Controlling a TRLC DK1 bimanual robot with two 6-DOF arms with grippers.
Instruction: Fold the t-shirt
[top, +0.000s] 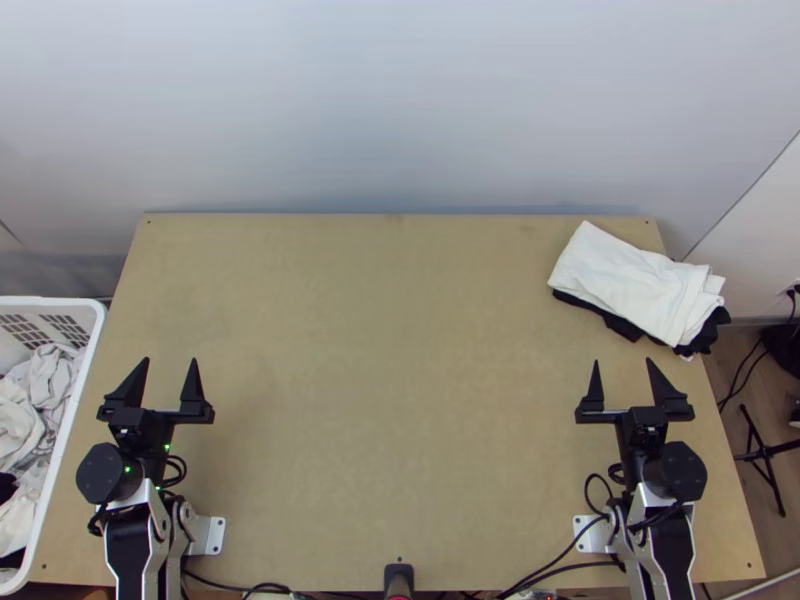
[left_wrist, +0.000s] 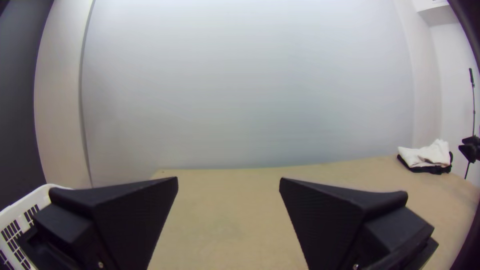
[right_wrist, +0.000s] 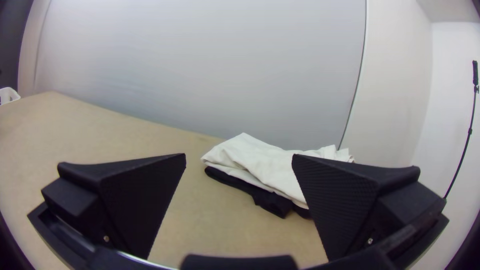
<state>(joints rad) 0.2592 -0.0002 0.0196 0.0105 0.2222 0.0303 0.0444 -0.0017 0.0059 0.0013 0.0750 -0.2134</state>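
Observation:
At the table's far right corner in the top view lies a folded white cloth (top: 635, 280) on top of folded black cloth (top: 610, 319); part of the stack reaches past the table's right edge. The left gripper (top: 170, 368) stands open over the table's left side, holding nothing. Over the right side, nearer than the stack, the right gripper (top: 622, 370) is open and empty. The left wrist view has the left gripper (left_wrist: 229, 182) wide apart, the white cloth (left_wrist: 425, 154) far off. In the right wrist view, white cloth (right_wrist: 260, 162) lies beyond the open right gripper (right_wrist: 239, 159).
A white basket (top: 88, 350) with bunched white, grey and dark cloths stands beside the table's left edge. The bare wooden table (top: 390, 380) stretches between the arms. Cables (top: 560, 555) run along its near edge, and a wall rises behind it.

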